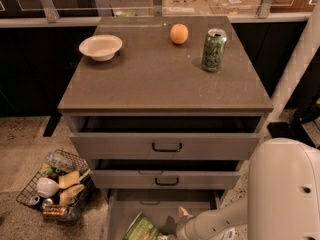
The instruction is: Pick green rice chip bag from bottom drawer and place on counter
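The green rice chip bag (142, 229) lies in the open bottom drawer (165, 204), at its front left, cut off by the frame's lower edge. My gripper (182, 221) is down inside the drawer, just right of the bag and close to it. My white arm (225, 223) reaches in from the lower right. I cannot tell whether the gripper touches the bag. The counter (160, 79) is the brown top slab above the three drawers.
On the counter stand a white bowl (100, 46) at back left, an orange (179, 33) at the back and a green drink can (214, 50) at back right. The two upper drawers are partly open. A wire basket (54, 186) of items sits on the floor left.
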{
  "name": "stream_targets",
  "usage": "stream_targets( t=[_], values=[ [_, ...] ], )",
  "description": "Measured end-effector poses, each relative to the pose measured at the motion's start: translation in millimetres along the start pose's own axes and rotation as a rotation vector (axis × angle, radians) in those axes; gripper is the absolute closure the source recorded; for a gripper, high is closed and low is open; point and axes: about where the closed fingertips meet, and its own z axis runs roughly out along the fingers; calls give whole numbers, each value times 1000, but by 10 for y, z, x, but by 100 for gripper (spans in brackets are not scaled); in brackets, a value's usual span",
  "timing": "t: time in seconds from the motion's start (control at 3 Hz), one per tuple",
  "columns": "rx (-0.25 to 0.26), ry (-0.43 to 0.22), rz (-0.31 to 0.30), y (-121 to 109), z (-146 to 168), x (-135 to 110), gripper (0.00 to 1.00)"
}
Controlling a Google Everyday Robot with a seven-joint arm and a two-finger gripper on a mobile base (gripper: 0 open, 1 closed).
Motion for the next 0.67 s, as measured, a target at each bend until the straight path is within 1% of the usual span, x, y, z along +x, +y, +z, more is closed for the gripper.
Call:
stream_targets(
  t=[0.33,0.67],
  values=[
    [-34,-27,1,-76,238,-45,0],
    [-67,-38,4,-76,454,-86,0]
  ],
)
